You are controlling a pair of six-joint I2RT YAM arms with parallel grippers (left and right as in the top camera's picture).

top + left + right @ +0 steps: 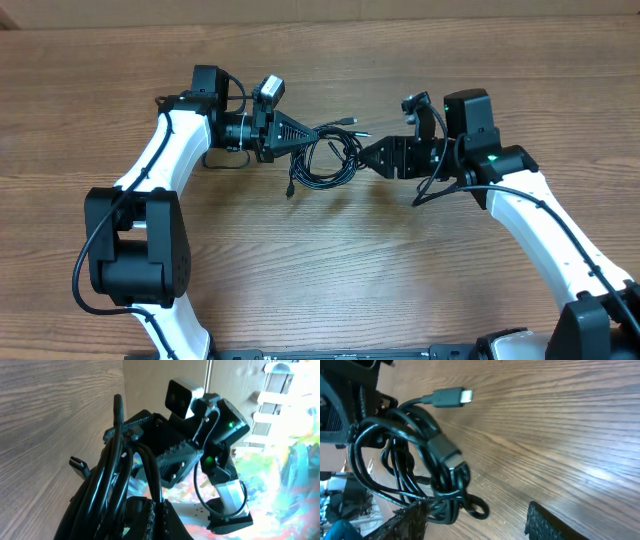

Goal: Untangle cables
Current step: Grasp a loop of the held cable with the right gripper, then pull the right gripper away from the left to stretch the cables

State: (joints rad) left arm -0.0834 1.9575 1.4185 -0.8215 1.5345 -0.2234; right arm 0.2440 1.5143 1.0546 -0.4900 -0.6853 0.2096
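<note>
Left hand clenched on the cables — the looped bundle hangs between both hands — right hand spread wide, loops right against one finger.

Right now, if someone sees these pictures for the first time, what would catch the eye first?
The black tangle of cables at the middle of the table, between the two arms, draws the eye first. The left gripper pinches it from one side, while the right gripper faces it with fingers apart. In the right wrist view, a silver-tipped plug sticks out above the loops.
</note>
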